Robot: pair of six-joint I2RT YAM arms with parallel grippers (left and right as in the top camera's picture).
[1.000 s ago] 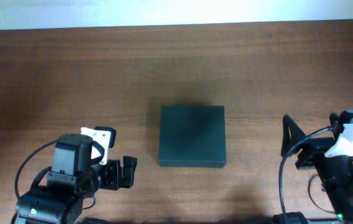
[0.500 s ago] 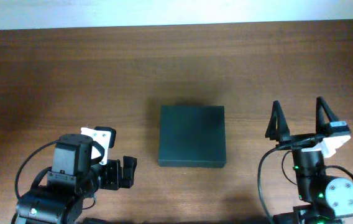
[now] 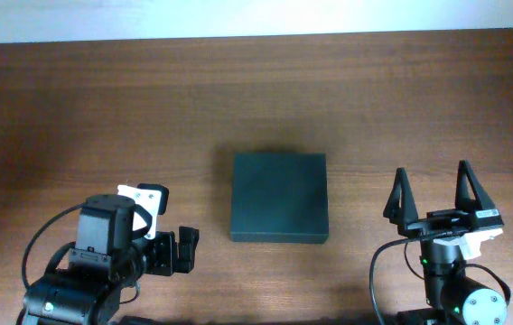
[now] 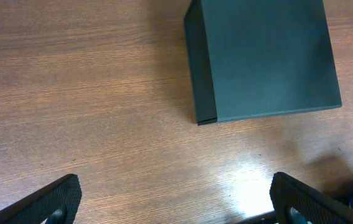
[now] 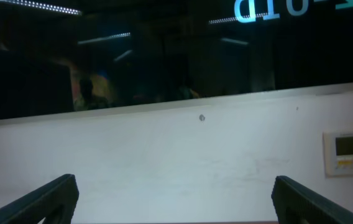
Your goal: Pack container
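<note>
Container point(image 3: 279, 197) at 2 o'clock from nearer left gripper point(image 3: 177, 251), 9 o'clock from right gripper point(image 3: 432, 178); both jaws wide open, empty.

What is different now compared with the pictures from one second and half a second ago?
The right arm's fingers swung in from the far right toward the container, turned to point away from the robot, then drew back slightly. They stayed open and empty; nothing was grasped. The container and the left arm's fingers did not move.
</note>
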